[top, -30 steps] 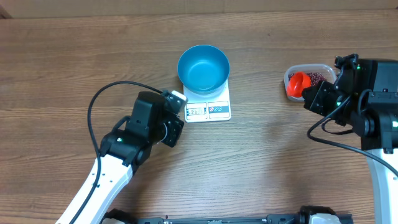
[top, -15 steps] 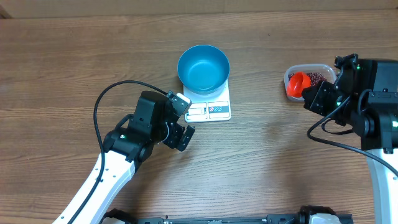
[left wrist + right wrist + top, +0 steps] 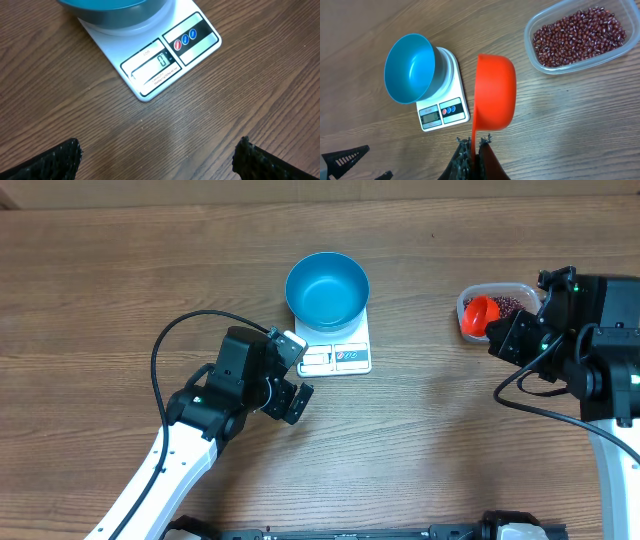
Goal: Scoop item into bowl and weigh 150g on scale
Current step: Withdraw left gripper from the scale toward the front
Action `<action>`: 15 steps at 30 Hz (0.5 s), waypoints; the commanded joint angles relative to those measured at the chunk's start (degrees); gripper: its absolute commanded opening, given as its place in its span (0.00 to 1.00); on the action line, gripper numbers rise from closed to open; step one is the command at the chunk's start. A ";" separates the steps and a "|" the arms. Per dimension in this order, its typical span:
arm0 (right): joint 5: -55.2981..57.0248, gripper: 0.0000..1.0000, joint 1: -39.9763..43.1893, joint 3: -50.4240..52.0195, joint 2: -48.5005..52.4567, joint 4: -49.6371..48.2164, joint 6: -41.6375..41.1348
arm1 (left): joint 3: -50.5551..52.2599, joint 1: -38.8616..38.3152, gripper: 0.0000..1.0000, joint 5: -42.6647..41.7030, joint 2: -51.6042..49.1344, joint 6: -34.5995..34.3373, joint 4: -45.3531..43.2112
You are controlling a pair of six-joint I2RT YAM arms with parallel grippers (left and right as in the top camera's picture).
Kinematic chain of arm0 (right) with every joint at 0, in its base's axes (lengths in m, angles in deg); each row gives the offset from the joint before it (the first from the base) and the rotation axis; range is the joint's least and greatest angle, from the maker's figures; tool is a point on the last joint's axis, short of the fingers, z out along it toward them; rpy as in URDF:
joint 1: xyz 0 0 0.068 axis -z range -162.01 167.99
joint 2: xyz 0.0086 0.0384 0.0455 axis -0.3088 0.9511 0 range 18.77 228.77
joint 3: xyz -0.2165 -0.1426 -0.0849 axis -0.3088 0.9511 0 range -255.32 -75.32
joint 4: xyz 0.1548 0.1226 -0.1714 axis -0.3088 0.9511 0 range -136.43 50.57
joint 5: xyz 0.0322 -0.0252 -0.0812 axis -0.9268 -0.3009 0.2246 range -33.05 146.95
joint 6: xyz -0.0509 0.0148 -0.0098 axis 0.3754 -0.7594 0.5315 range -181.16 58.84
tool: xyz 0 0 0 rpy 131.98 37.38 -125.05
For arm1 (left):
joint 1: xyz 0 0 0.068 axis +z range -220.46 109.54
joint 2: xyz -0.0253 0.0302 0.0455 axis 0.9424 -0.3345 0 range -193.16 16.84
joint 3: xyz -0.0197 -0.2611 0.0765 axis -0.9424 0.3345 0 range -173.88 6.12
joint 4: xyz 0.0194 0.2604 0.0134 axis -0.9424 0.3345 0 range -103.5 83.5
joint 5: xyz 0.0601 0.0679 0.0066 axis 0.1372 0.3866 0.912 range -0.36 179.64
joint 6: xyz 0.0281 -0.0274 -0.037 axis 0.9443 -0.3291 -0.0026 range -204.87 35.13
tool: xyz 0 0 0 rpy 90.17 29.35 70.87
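Note:
The blue bowl (image 3: pixel 327 288) stands empty on the white scale (image 3: pixel 336 357). My left gripper (image 3: pixel 296 370) hovers just left of the scale's front edge, open and empty. In the left wrist view its fingertips (image 3: pixel 64 156) stand wide apart over bare wood, short of the scale (image 3: pixel 172 55), whose display reads zero. My right gripper (image 3: pixel 475 146) is shut on the handle of an orange scoop (image 3: pixel 495 92). The scoop (image 3: pixel 481 315) hangs over the left end of the clear tub (image 3: pixel 468 298) of red-brown beans (image 3: pixel 579 35).
A black cable (image 3: pixel 160 350) loops off the left arm over the table. The right arm's body (image 3: pixel 600 350) fills the right edge next to the tub. Bare wood lies between the scale and the tub.
My left gripper went from shut to wide open and shifted slightly towards the front of the scale. The right arm and scoop have not moved.

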 commanded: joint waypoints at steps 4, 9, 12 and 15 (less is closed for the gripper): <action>0.59 0.04 0.28 -1.66 -0.15 -0.11 0.44 | 0.39 -0.22 1.00 0.00 1.62 -2.01 -1.73; 0.59 0.04 0.28 -1.66 -0.13 -0.07 0.46 | 0.59 -0.22 1.00 3.76 3.32 -2.40 -2.25; 0.59 0.04 0.28 -1.66 -0.13 0.17 0.46 | 1.75 -0.22 0.99 3.96 5.60 -2.67 -2.45; 0.61 0.04 0.28 -1.66 -0.13 0.35 0.46 | 4.13 -0.22 1.00 3.91 9.81 -3.10 -3.26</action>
